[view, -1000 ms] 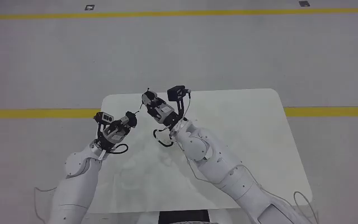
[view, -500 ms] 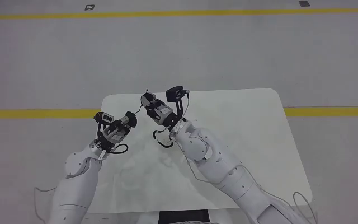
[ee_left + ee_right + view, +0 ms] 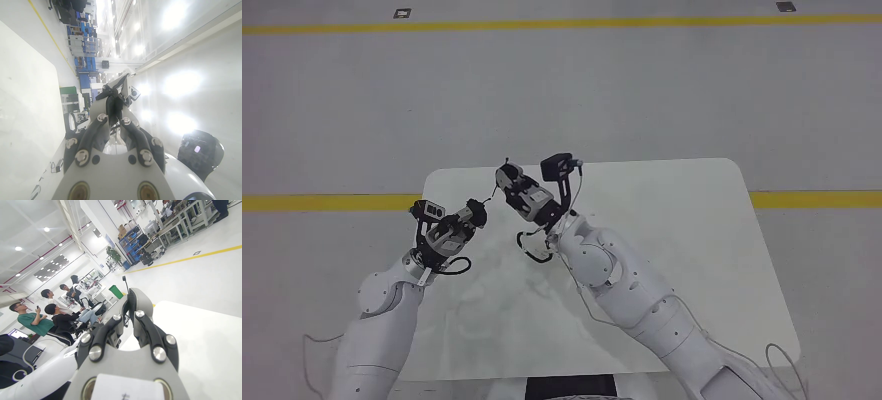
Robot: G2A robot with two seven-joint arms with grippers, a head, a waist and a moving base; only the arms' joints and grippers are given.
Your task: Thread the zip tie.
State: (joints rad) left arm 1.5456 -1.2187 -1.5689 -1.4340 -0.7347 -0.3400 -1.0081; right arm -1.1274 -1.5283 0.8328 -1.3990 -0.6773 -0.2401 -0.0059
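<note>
A thin black zip tie (image 3: 126, 285) sticks out past the tips of my right gripper (image 3: 130, 294), which is shut on its strap; the small square head is at the free end. In the top view, my right gripper (image 3: 507, 176) is raised over the white table's (image 3: 672, 230) far left part. My left gripper (image 3: 478, 211) sits just beside and below it, near the table's left edge. From the left wrist, my left gripper (image 3: 116, 89) is shut on a black strap of the zip tie (image 3: 113, 106).
The white table (image 3: 198, 328) has rounded corners, and its far left corner lies just beyond both grippers. A yellow floor line (image 3: 312, 202) runs past the table on both sides. Bare tabletop stretches to the right of the arms.
</note>
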